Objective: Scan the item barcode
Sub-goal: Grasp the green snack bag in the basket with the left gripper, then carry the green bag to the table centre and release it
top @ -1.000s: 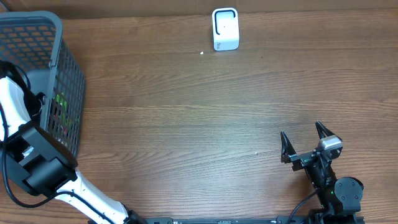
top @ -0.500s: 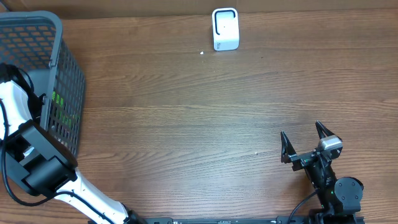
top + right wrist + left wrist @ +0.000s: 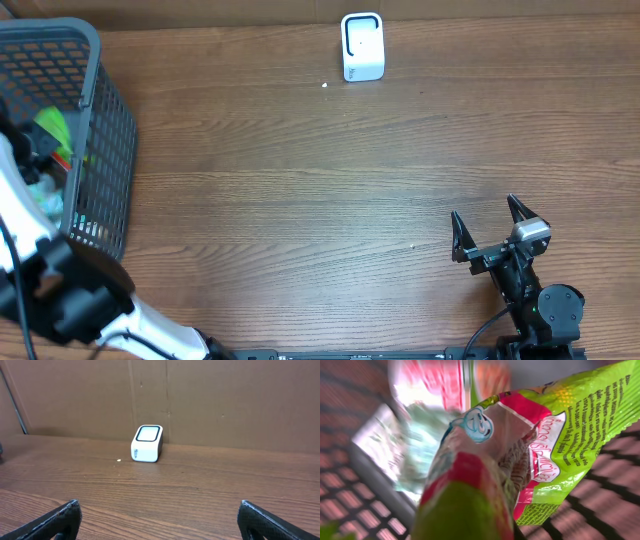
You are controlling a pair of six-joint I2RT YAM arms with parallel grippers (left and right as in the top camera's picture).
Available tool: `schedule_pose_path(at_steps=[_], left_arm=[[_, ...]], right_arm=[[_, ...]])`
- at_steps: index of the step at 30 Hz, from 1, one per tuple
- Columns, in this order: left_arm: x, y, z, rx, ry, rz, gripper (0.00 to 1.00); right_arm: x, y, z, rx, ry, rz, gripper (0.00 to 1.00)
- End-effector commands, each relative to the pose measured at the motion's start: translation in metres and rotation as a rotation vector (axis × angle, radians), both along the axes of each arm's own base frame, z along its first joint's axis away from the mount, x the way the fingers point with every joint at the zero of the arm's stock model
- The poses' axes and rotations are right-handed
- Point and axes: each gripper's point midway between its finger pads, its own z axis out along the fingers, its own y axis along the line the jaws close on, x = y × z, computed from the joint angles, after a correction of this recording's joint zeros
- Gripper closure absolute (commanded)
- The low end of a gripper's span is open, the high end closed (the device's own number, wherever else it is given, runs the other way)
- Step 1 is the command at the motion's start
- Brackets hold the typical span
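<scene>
The green-and-red foil snack packet [image 3: 540, 435] is hanging in the grey mesh basket [image 3: 100, 120] at the left edge of the wooden table [image 3: 300, 220], with the left gripper [image 3: 40, 150] pinching it, jaws pressed tight. The small white box scanner [image 3: 362, 46] is sitting mid far edge, well off to the packet's right. The right gripper [image 3: 490, 230] is idling by the near right corner, jaws spread and empty, so the carry is looking like the left arm's.
</scene>
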Motion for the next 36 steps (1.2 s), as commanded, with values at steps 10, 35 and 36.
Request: schedule_pose_path(at_steps=[10,35,36], left_arm=[[-0.025,-0.027,0.134,0.219,-0.270,-0.067,0.96],[0.037,-0.349,0.090,-0.247,-0.298,-0.952,0.96],[0.042,-0.360,0.080,-0.271,-0.282,-0.952,0.96]], right_arm=[[-0.001,0.002,-0.001,0.006,-0.005,0.010,0.00],[-0.001,0.002,-0.001,0.006,-0.005,0.010,0.00],[-0.001,0.002,-0.001,0.006,-0.005,0.010,0.00]])
